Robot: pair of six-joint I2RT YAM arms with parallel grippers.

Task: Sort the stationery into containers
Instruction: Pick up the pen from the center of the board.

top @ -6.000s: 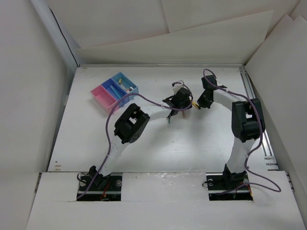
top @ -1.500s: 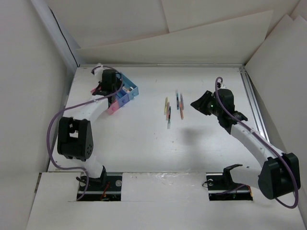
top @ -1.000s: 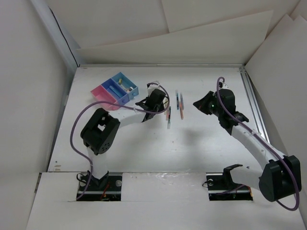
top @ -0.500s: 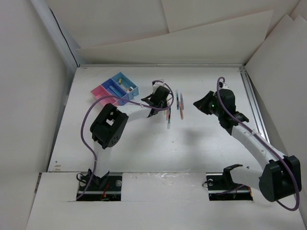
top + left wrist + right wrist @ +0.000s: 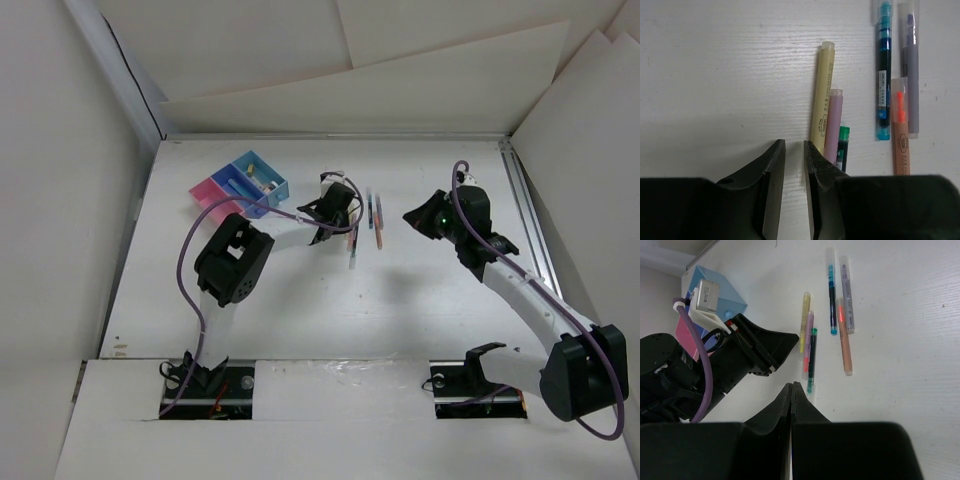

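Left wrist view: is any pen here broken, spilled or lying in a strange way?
Nothing stands out. The pens lie whole, side by side and roughly parallel, on the table.

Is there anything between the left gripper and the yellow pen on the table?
Nothing visible. Only the table lies between the left gripper and the yellow pen; the pink pen lies on its far side.

Green pen (image 5: 843,145), lower end hidden
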